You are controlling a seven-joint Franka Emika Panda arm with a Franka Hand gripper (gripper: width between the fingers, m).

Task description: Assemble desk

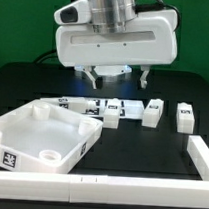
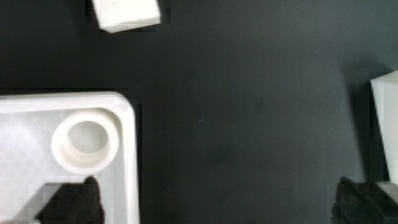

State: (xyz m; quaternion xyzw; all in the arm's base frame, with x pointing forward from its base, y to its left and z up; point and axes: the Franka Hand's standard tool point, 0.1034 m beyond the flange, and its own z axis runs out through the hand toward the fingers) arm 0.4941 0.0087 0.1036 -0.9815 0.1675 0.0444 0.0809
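The white rimmed desk top [image 1: 40,139] lies on the black table at the exterior view's left, with round corner sockets showing. Several white tagged legs [image 1: 150,113] lie in a row behind it, another [image 1: 184,118] at the right end. My gripper [image 1: 116,81] hangs above the table in front of the legs, open and empty. In the wrist view the fingertips [image 2: 63,203] stand wide apart; one is over the top's corner [image 2: 71,140] with its round socket [image 2: 84,139]. A leg end [image 2: 128,13] shows beyond.
A white L-shaped rail [image 1: 168,185] runs along the table's front and right edges. The marker board [image 1: 78,103] lies behind the desk top. A white piece edge [image 2: 384,120] shows at one side of the wrist view.
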